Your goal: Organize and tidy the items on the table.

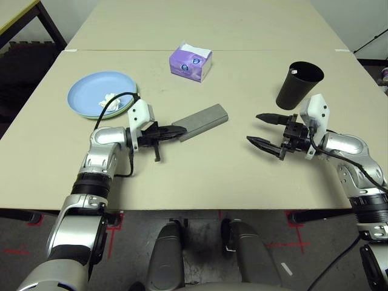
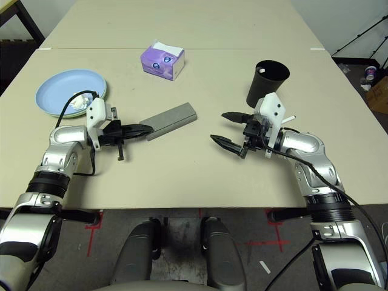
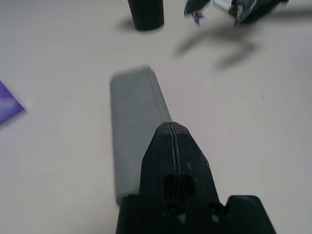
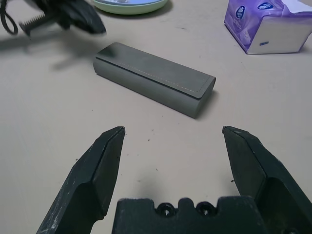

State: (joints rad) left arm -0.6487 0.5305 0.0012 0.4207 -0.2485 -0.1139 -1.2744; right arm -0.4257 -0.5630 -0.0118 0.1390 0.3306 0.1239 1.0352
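Observation:
A grey oblong glasses case [image 1: 203, 121] lies closed and slanted at the middle of the table [image 1: 206, 176]. My left gripper [image 1: 182, 130] is shut with nothing in it, its tips at the case's near left end [image 3: 131, 126]; I cannot tell whether they touch. My right gripper [image 1: 253, 128] hovers open to the right of the case, pointing at it [image 4: 156, 80] across bare tabletop. A black cup [image 1: 299, 85] stands upright just behind the right gripper. At the far left a blue plate [image 1: 97, 91] rests on a green plate, with crumpled white tissue [image 1: 109, 99] on it.
A purple tissue box [image 1: 191, 60] stands behind the case, near the seam line across the table. Bare tabletop stretches in front of both grippers to the near edge. A yellow-edged, black-framed table [image 1: 18, 15] stands off the far left corner.

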